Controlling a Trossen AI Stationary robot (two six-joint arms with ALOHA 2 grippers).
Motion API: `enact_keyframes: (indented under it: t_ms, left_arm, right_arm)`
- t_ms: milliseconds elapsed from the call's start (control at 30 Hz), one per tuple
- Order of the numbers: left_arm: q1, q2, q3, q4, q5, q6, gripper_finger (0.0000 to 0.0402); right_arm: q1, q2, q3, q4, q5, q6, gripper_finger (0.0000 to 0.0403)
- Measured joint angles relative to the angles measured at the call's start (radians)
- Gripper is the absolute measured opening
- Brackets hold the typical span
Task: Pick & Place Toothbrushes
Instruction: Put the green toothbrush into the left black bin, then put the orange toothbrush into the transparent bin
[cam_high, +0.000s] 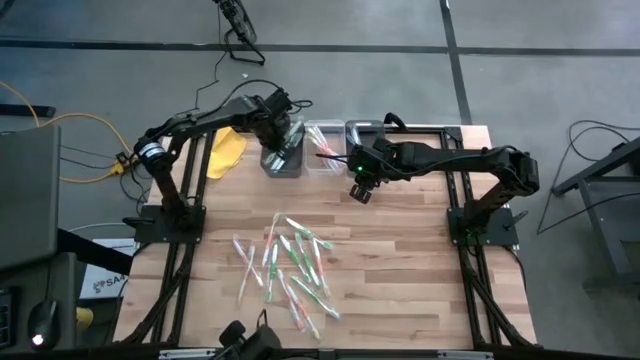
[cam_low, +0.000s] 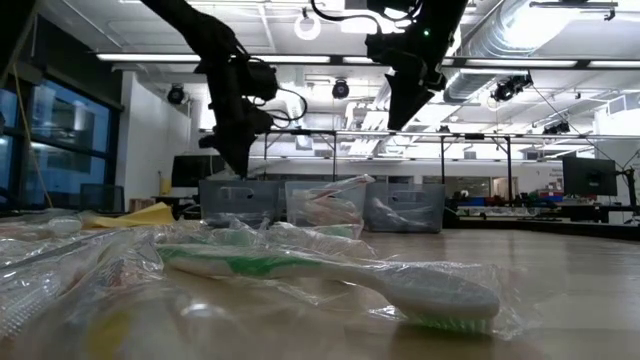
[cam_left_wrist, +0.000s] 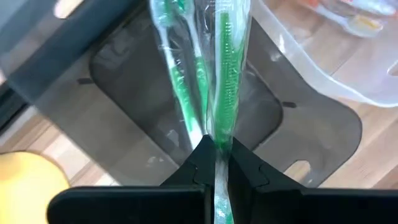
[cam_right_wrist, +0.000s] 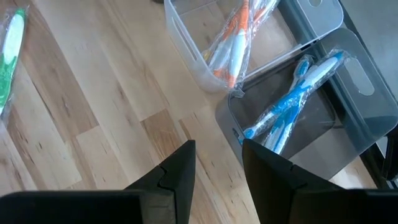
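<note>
Nearest the low camera, a green-and-white plastic toothbrush in a clear wrapper (cam_low: 330, 275) lies flat on the pale butcher-block wooden table (cam_high: 400, 270), filling the lower centre of that frame. From above, it belongs to a loose scatter of wrapped green, pink and white toothbrushes (cam_high: 290, 265) spread over the lower middle of the frame, on the near half of the tabletop.

Farther back, along the far edge, three small rectangular plastic bins stand in a row. The dark smoky left bin (cam_high: 282, 158) sits under the left gripper (cam_left_wrist: 215, 163), whose jaws are pinched tight on a wrapped green toothbrush (cam_left_wrist: 225, 74) that hangs upright over that bin's opening. The clear middle bin (cam_right_wrist: 205, 43) holds orange-and-white brushes, and the grey right bin (cam_right_wrist: 311, 99) holds blue ones. The right gripper (cam_right_wrist: 217, 163) hovers above bare wood just in front of those two bins, its jaws partly apart and holding nothing.

A crumpled yellow cloth (cam_high: 226, 152) lies at the upper left of the table, beside the left bin.

Beyond the table, the overhead view shows a grey concrete floor with a yellow cable (cam_high: 80, 125) at left, and the low view looks into a bright workshop with ceiling light strips (cam_low: 300, 57), ducting and desks.
</note>
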Motion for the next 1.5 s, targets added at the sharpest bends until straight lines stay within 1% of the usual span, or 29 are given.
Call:
enact_keyframes:
  t_ms: [133, 400, 500, 700, 833, 967, 1133, 1233, 1400, 1500]
  left_arm:
    - [0.002, 0.024, 0.000, -0.002, -0.003, -0.001, 0.0010]
    - [0.001, 0.023, 0.000, -0.017, -0.004, 0.007, 0.0013]
    - [-0.001, 0.023, 0.000, -0.019, -0.005, 0.007, 0.0035]
    - [-0.001, 0.023, 0.000, -0.037, -0.005, 0.021, 0.0099]
    - [-0.001, 0.010, 0.000, -0.067, -0.023, 0.055, 0.0124]
    - [-0.001, -0.040, 0.000, -0.103, -0.039, 0.090, 0.0128]
    - [-0.001, -0.133, 0.000, -0.068, -0.040, 0.079, 0.0128]
    - [-0.001, -0.147, 0.000, -0.042, -0.040, 0.072, 0.0128]
    - [-0.001, -0.157, 0.000, -0.122, -0.040, 0.112, 0.0128]
    - [-0.001, -0.188, 0.000, -0.110, -0.040, 0.105, 0.0128]
  right_arm:
    - [0.000, 0.000, 0.000, 0.000, 0.000, 0.000, 0.0125]
    - [0.000, 0.000, 0.000, 0.000, 0.000, 0.000, 0.0125]
    - [0.000, 0.000, 0.000, 0.000, 0.000, 0.000, 0.0125]
    - [0.000, 0.000, 0.000, -0.004, 0.000, 0.007, 0.0125]
    - [0.000, 0.000, 0.000, -0.005, 0.000, 0.011, 0.0125]
    - [0.000, 0.000, 0.000, -0.009, 0.000, 0.011, 0.0125]
    - [0.000, 0.000, 0.000, -0.010, 0.000, 0.030, 0.0125]
    - [0.000, 0.000, 0.000, -0.010, 0.000, 0.034, 0.0125]
    - [0.000, 0.000, 0.000, -0.038, 0.000, 0.045, 0.0125]
    - [0.000, 0.000, 0.000, -0.053, 0.001, 0.060, 0.0125]
